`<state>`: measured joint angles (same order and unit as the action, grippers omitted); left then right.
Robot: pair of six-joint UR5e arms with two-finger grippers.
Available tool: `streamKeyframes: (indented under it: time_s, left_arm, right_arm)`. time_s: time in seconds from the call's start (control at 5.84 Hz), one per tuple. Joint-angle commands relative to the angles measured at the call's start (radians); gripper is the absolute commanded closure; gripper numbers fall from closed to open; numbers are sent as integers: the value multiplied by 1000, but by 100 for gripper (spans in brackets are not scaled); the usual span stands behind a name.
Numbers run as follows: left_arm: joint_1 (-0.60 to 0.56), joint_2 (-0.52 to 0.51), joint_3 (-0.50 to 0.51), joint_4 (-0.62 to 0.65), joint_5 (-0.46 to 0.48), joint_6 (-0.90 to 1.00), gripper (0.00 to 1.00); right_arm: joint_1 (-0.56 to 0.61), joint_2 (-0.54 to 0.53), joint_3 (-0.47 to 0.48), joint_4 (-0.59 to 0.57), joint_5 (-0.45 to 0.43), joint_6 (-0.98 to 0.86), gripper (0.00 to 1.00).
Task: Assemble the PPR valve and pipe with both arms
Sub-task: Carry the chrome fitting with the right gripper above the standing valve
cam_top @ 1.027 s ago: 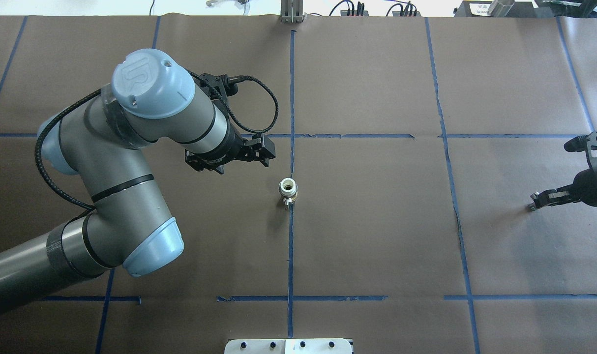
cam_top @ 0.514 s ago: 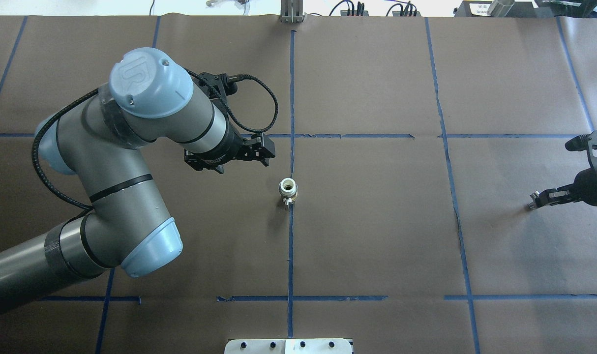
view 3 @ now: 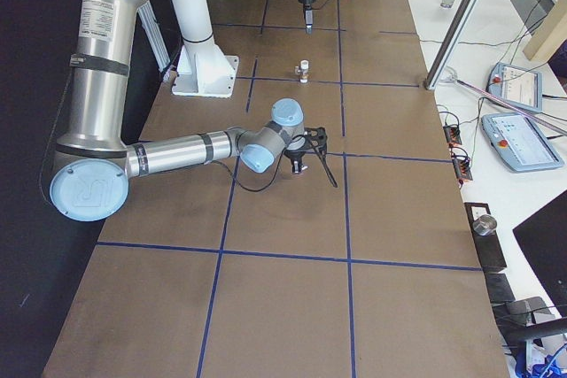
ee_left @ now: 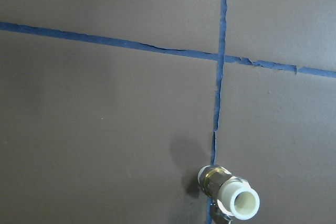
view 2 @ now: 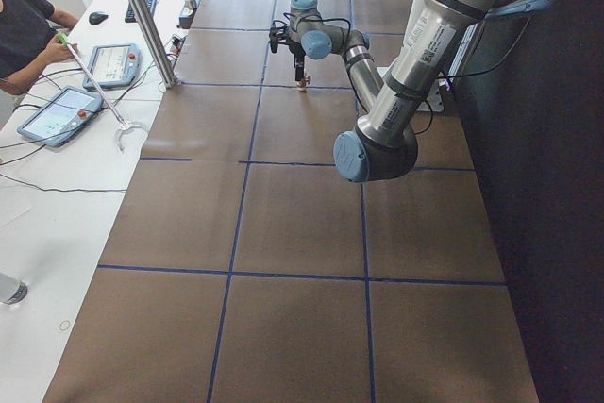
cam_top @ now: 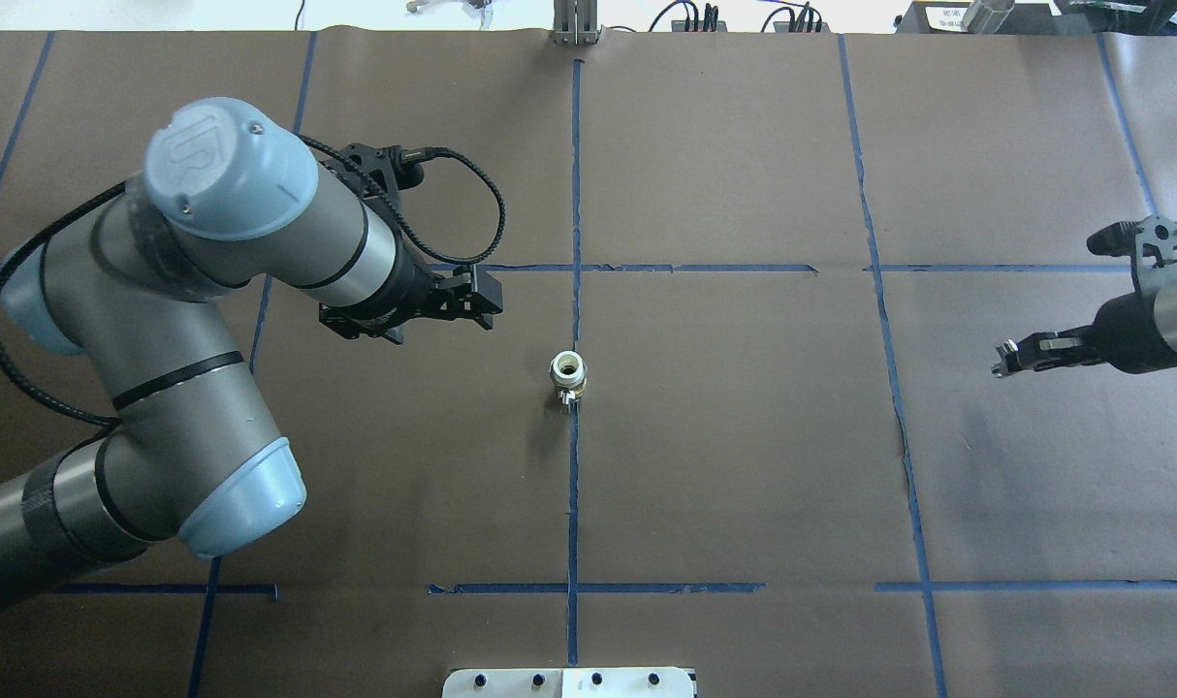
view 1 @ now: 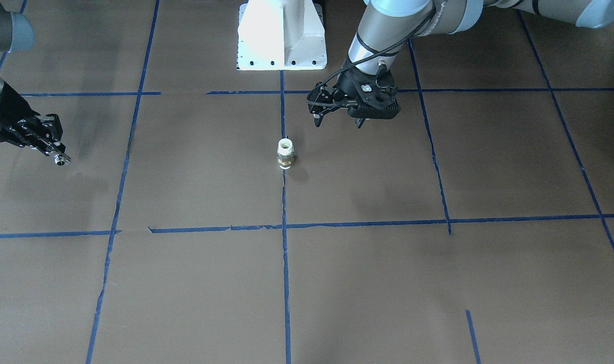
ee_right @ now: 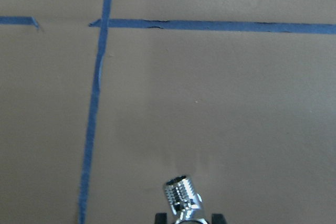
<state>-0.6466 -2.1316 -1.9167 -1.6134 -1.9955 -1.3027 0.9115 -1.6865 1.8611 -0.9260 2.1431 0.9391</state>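
The PPR valve (cam_top: 568,374) stands upright on the brown table at the centre tape line, with white ends and a brass middle; it also shows in the front view (view 1: 284,153) and low in the left wrist view (ee_left: 231,194). My left gripper (cam_top: 486,302) hangs to the valve's left, apart from it, open and empty. My right gripper (cam_top: 1007,368) is far to the right, shut on the chrome pipe (ee_right: 182,198), which it holds above the table; the pipe also shows in the front view (view 1: 61,161).
The white pedestal base (view 1: 281,35) sits at the robot's side of the table. Blue tape lines (cam_top: 575,485) divide the brown surface. A metal post (view 2: 142,16), tablets and a person (view 2: 24,25) are at the operators' desk beyond the table's far edge.
My left arm and gripper have moved only slightly left, away from the valve. My right gripper has moved left toward the centre with the pipe. The valve has not moved.
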Motion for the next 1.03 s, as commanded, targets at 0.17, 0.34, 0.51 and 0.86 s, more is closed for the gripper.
streamKeyframes:
  time_s: [0.17,0.34,0.51,0.86]
  left_arm:
    - [-41,134,-70,6,0,73,0]
    - [-60,198,-91,6,-2,144,0]
    - [-74,240,-96,6,-3,204,0]
    - [-97,317,-97,0,-2,304,0]
  right_arm:
    - [-86,294,9,-179,-8,274,100]
    - [-133,426,9,-244,-15,405,100]
    - [-184,561,4,-351,-53,503,100]
    - [-238,796,-11,-589,-107,575,100]
